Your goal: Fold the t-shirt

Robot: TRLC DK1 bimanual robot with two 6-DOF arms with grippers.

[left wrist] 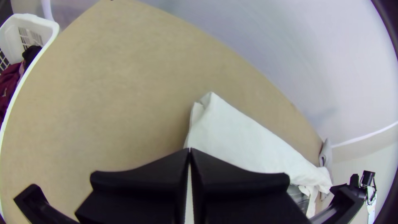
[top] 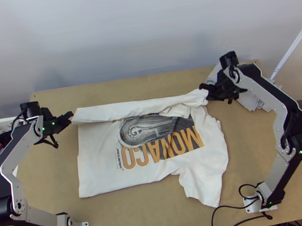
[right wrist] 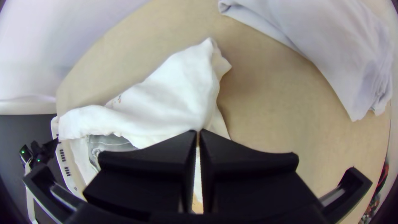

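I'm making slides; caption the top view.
Left gripper and right gripper at opposite ends of the fold in a white t-shirt.

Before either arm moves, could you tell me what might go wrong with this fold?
The left gripper pinches the shirt near its edge, so it may slip out. The near sleeve sticks out and could escape the fold. The right gripper is near the grey cloth and might brush it.
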